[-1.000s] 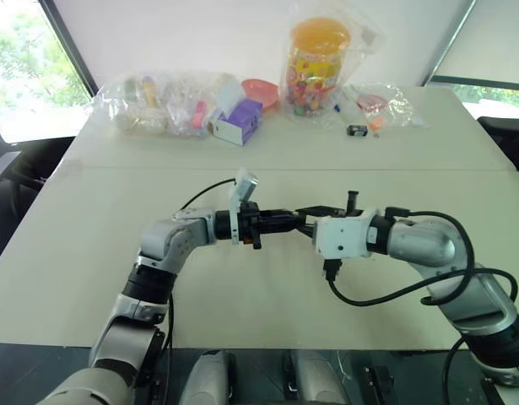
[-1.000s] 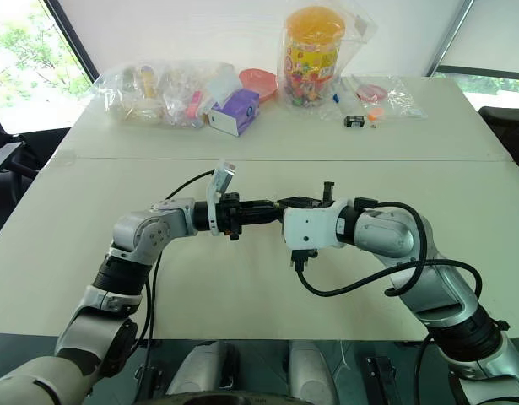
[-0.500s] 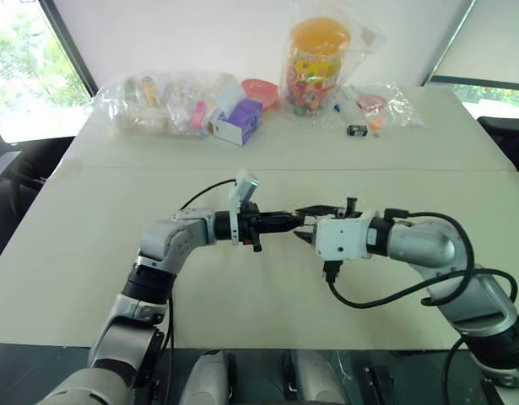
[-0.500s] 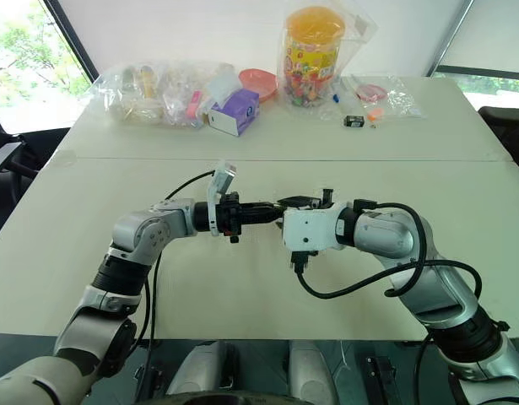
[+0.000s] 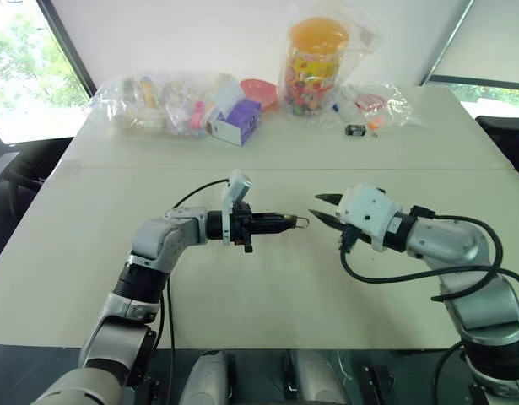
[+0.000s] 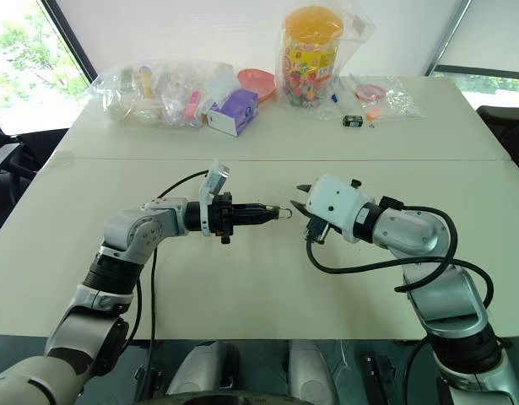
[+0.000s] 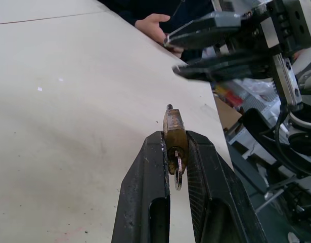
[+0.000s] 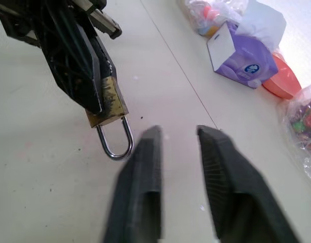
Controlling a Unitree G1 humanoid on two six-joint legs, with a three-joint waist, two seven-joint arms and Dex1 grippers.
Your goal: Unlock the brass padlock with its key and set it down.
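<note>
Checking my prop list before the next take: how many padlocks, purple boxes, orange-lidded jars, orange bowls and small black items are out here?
brass padlock: 1
purple box: 1
orange-lidded jar: 1
orange bowl: 1
small black item: 1
Total: 5

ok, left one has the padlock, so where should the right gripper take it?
Take the shackle. That thin silver loop is the part of the padlock sticking out farthest past the left gripper, which clamps the brass body on both flat faces. Come in from the robot's right, toward the loop's free end. The open right gripper faces it, not touching yet.
</note>
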